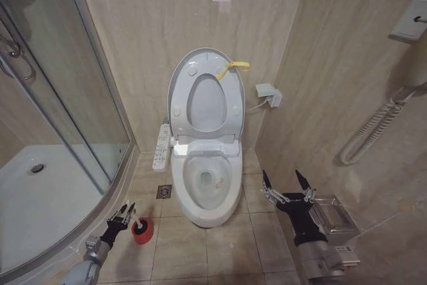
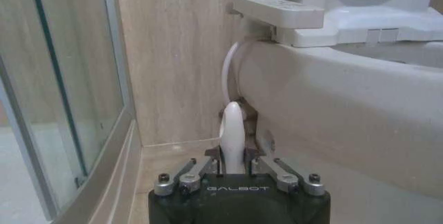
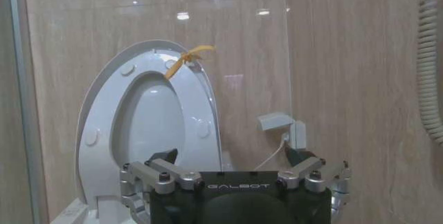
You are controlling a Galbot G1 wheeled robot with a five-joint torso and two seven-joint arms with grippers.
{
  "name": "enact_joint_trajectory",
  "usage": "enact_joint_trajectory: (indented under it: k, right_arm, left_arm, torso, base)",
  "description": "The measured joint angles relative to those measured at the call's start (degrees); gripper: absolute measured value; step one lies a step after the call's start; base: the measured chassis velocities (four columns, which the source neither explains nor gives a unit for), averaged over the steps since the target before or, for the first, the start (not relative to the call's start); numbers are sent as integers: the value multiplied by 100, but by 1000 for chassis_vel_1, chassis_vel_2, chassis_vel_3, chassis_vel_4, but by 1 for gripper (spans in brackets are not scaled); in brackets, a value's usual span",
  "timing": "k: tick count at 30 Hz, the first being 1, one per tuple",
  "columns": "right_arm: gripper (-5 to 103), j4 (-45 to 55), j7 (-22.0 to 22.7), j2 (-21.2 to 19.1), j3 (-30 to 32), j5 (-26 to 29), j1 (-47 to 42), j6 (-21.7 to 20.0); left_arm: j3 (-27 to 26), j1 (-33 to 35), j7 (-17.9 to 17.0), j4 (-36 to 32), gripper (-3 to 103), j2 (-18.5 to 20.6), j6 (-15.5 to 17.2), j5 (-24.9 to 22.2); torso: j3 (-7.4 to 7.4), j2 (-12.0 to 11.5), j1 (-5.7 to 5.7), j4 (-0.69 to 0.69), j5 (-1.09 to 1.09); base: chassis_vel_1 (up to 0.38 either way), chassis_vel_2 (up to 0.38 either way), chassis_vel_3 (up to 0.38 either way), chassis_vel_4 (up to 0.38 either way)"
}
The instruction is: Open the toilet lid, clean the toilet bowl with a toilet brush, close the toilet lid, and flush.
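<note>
You had the toilet lid already raised, leaning back against the wall behind the toilet bowl, with the seat lifted up against it, so the bowl was free for cleaning. The yellow ribbon hung at the upper edge of the lid, probably as a handle for pulling it.

Your left gripper was low beside the bowl, on the shower side, right over the red holder cup on the floor. In the left wrist view its fingers were closing on the white handle of the toilet brush, which stood upright between them. The bristle head was still hidden in the cup, so I judge the brush was only about to be grasped, not yet lifted. The left arm reached forward and down, with the wrist pointing toward the side of the bowl.

Your right gripper waited on the other side of the bowl, near it, held higher than the left one. Its fingers were spread apart and held nothing. It pointed toward the raised lid, well apart from it.
</note>
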Motion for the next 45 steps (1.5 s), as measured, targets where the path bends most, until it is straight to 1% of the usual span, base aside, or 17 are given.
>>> enact_joint_trajectory:
  k: [6, 7, 10, 15, 18, 19, 21, 22, 25, 26, 30, 32, 34, 36, 41, 43, 45]
  right_arm:
    - [100, 0, 0, 0, 0, 0, 0, 0]
    - [100, 0, 0, 0, 0, 0, 0, 0]
    - [100, 0, 0, 0, 0, 0, 0, 0]
    - [100, 0, 0, 0, 0, 0, 0, 0]
    - [100, 0, 0, 0, 0, 0, 0, 0]
    - [100, 0, 0, 0, 0, 0, 0, 0]
    - [100, 0, 0, 0, 0, 0, 0, 0]
    - [100, 0, 0, 0, 0, 0, 0, 0]
    - [100, 0, 0, 0, 0, 0, 0, 0]
    - [100, 0, 0, 0, 0, 0, 0, 0]
    - [100, 0, 0, 0, 0, 0, 0, 0]
    - [100, 0, 0, 0, 0, 0, 0, 0]
    - [100, 0, 0, 0, 0, 0, 0, 0]
    - [100, 0, 0, 0, 0, 0, 0, 0]
    - [100, 0, 0, 0, 0, 0, 0, 0]
    - [100, 0, 0, 0, 0, 0, 0, 0]
    - [100, 0, 0, 0, 0, 0, 0, 0]
  left_arm:
    - [-29, 33, 43, -23, 23, -12, -2, -1]
    - [-40, 48, 48, -35, 20, -11, -3, -4]
    - [-66, 88, 71, -73, 20, -3, -5, -11]
    - [-175, 289, 95, -397, 20, 8, 19, -108]
    - [-269, 587, 92, -872, 20, 46, 40, -216]
    - [-269, 587, 92, -872, 20, 46, 40, -216]
    - [-386, 875, 76, -1342, 20, 65, 71, -342]
    - [-386, 875, 76, -1342, 20, 65, 71, -342]
    - [-486, 1166, 77, -1880, 20, 63, 90, -609]
    - [-486, 1166, 77, -1880, 20, 63, 90, -609]
    - [-714, 1590, 138, -2840, 20, -33, 21, -978]
    - [-764, 1657, 146, -2985, 20, -78, 26, -1017]
    - [-867, 1861, 159, -3346, 20, -214, 38, -1129]
    - [-921, 2139, 249, -3709, 20, -294, 39, -1291]
    - [-1033, 2531, 376, -4146, 20, -350, -53, -1650]
    - [-1202, 2969, 477, -4544, 20, -371, -115, -1894]
    - [-1248, 3096, 516, -4654, 20, -372, -131, -1945]
  torso:
    - [0, 0, 0, -1, 0]
    - [0, 0, 0, -1, 0]
    - [0, 0, -1, -1, 0]
    - [0, 0, 0, -1, 0]
    - [0, 0, -1, -1, 0]
    - [0, 0, -1, -1, 0]
    - [0, 0, -1, 0, 0]
    - [0, 0, -1, 0, 0]
    - [0, 0, -1, 0, 0]
    - [0, 0, -1, 0, 0]
    - [0, 0, -1, -2, 2]
    - [0, 0, -1, -2, 1]
    - [0, 0, 0, -1, 0]
    - [0, 0, 0, -2, 1]
    - [0, 0, 0, -2, 0]
    - [0, 0, 0, 0, 1]
    - [0, 0, -1, 0, 0]
  base:
    - [0, 0, 0, 0]
    - [0, 0, 0, 0]
    - [0, 0, 0, 0]
    - [0, 0, 0, 0]
    - [0, 0, 0, 0]
    - [0, 0, 0, 0]
    - [0, 0, 0, 0]
    - [0, 0, 0, 0]
    - [0, 0, 0, 0]
    - [0, 0, 0, 0]
    - [0, 0, 0, 0]
    - [0, 0, 0, 0]
    - [0, 0, 0, 0]
    - [0, 0, 0, 0]
    - [0, 0, 0, 0]
    - [0, 0, 0, 0]
    - [0, 0, 0, 0]
